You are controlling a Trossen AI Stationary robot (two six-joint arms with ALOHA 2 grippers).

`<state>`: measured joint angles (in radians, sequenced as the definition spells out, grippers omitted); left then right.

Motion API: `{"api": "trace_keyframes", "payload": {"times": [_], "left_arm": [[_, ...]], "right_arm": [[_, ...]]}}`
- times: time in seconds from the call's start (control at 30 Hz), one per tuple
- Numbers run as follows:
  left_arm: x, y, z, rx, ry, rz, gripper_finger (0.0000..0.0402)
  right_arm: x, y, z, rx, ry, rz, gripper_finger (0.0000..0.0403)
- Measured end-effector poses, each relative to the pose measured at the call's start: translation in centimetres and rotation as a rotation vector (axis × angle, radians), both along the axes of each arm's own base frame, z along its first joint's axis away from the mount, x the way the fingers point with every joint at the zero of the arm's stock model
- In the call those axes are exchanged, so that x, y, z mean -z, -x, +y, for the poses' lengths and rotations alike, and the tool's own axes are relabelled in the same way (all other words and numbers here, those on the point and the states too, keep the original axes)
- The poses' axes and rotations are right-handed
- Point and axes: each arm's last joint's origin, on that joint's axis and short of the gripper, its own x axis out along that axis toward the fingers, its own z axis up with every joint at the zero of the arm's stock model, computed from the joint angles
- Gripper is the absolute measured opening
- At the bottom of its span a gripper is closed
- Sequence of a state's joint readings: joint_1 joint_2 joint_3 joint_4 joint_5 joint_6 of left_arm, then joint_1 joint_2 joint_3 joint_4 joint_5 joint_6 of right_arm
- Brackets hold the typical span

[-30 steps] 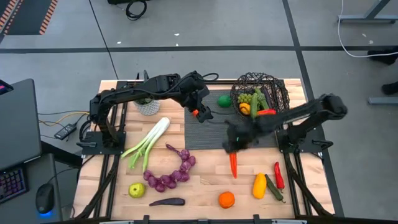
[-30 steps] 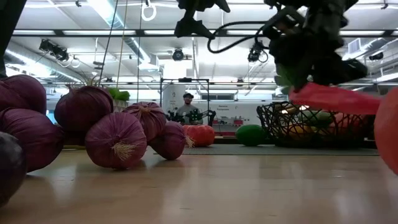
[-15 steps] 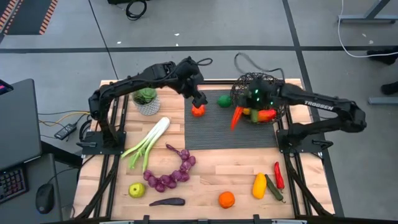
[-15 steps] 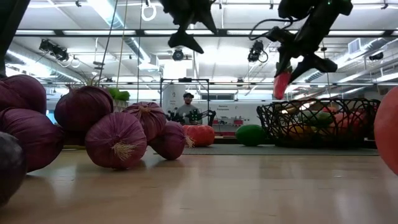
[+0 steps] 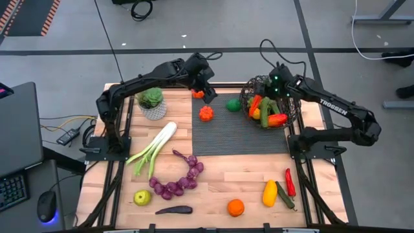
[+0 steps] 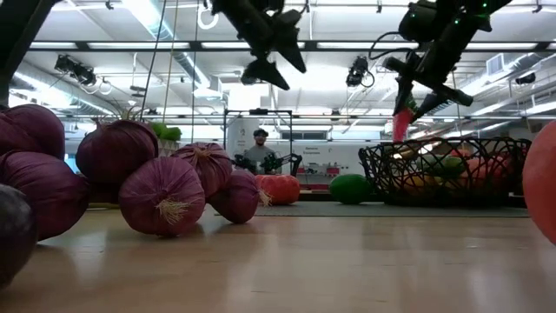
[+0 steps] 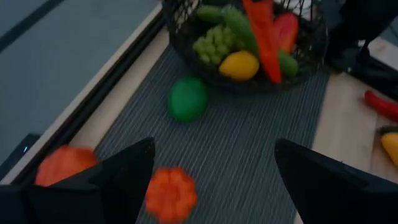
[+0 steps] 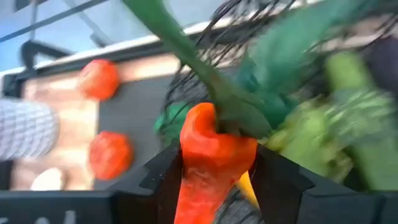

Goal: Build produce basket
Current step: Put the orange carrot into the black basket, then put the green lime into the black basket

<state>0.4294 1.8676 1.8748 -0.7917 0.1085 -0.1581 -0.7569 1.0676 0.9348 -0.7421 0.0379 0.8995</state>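
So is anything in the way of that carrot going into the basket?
Nothing visible blocks it. The right gripper holds the carrot right over the open top of the basket, its tip already among the produce inside. The handle does not cross its path, as far as the high view shows.

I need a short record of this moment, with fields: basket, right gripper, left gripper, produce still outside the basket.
basket: wire basket at the mat's far right corner, holding several produce pieces
right gripper: right gripper over the basket, carrot between its fingers
left gripper: left gripper open, empty, above the mat's far left edge
outside: leek, onion string, orange, green round fruit
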Motion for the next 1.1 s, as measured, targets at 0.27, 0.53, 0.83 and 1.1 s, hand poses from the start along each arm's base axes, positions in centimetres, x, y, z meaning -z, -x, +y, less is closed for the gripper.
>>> {"api": "trace_keyframes", "payload": {"times": [0.27, 0.53, 0.83, 1.1], "left_arm": [[3.4, -3.0, 0.4, 0.016, 0.003, 0.001, 0.0336], [6.4, -5.6, 1.5, 0.018, -0.026, -0.034, 0.0336], [10.3, -7.4, 1.5, 0.193, -0.172, 0.064, 0.0337], [13.1, -8.9, 0.9, 0.269, -0.304, 0.138, 0.0337]], "right_arm": [[-0.1, 1.3, -1.3, 0.028, 0.03, 0.023, 0.0232], [-0.4, 1.6, -1.4, -0.004, 0.029, -0.017, 0.0263], [-1.7, 1.0, -1.5, -0.074, 0.095, -0.177, 0.027], [-2.5, 0.2, -1.4, -0.119, 0.1, -0.304, 0.0273]]}}
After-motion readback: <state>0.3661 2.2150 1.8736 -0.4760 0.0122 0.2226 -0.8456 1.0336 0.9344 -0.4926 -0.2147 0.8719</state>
